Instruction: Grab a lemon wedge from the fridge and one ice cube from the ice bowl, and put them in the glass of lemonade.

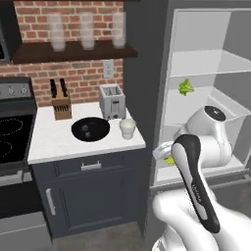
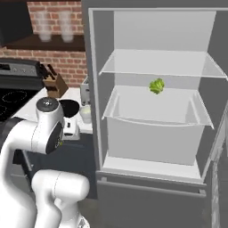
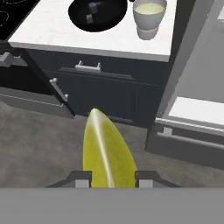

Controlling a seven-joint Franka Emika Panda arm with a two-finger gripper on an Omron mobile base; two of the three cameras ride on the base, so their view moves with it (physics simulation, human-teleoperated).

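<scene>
Hand [image 3: 109, 178] gripping the lemon wedge [image 3: 107, 151] between 2 fingertips, hanging over floor before counter [image 3: 109, 41], glass of lemonade [image 3: 149, 16] sitting at counter's right edge

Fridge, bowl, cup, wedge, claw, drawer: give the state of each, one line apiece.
Fridge: open, a green leafy item on its middle shelf.
Bowl: upright on the counter, ice cubes inside.
Cup: upright beside the bowl, filled with pale yellow lemonade.
Wedge: gripped between the claw's tips, out of the fridge.
Claw: shut on the wedge.
Drawer: closed.
</scene>
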